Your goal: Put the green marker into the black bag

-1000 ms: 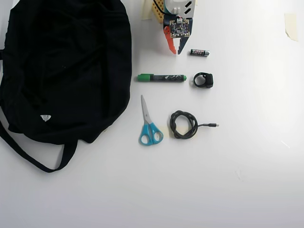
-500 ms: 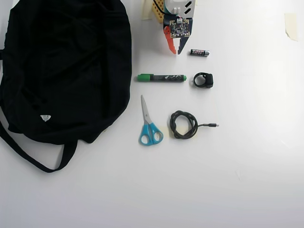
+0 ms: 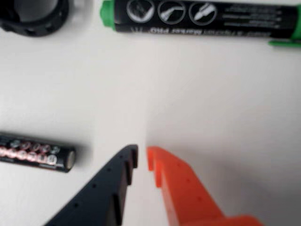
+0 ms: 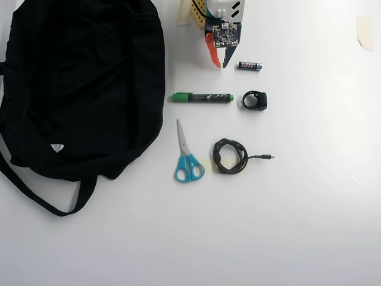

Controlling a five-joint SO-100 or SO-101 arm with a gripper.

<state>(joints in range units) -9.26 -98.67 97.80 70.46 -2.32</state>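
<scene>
The marker is still outside the bag, so nothing of the task looks done. Going left to right in the overhead view: the black bag (image 4: pixel 80 89) fills the left side of the table; the green marker (image 4: pixel 202 97) lies flat just beside its right edge, untouched. Above it hangs the gripper (image 4: pixel 219 64), empty, its fingers nearly together, as the wrist view (image 3: pixel 142 157) confirms. Reaching, grasping, carrying and dropping all remain.

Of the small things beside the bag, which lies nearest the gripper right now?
The battery, just right of the gripper in the overhead view. The green marker lies further below; the ring, scissors and cable are further still.
</scene>
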